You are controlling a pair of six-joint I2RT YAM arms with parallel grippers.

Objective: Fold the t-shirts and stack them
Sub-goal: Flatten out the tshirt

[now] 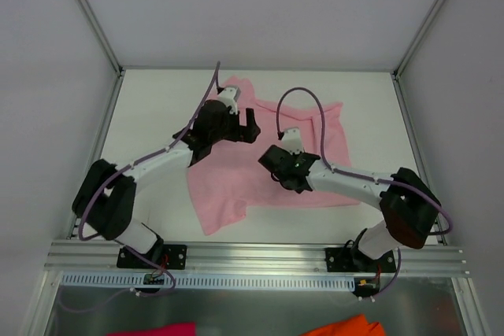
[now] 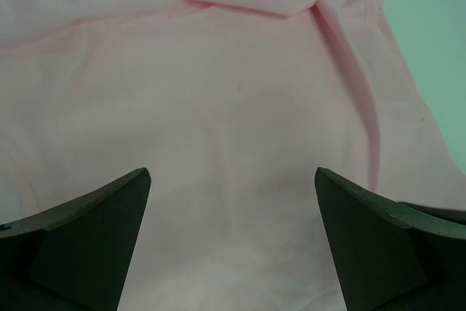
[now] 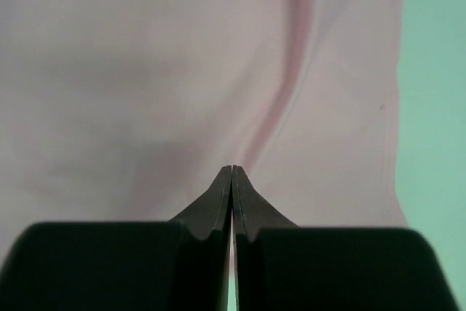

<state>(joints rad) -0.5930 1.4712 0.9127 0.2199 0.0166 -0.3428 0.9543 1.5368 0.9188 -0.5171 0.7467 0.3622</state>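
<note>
Nearest, below the rail, two cloth scraps peek in: one magenta scrap and one orange scrap. Past the two arm bases, the right fingers are pressed tip to tip just over the one pink t-shirt — whether they pinch cloth I cannot tell. The left fingers stand wide apart above it, holding nothing. The shirt lies rumpled across the middle of the tabletop — a fold turned over near its far edge
</note>
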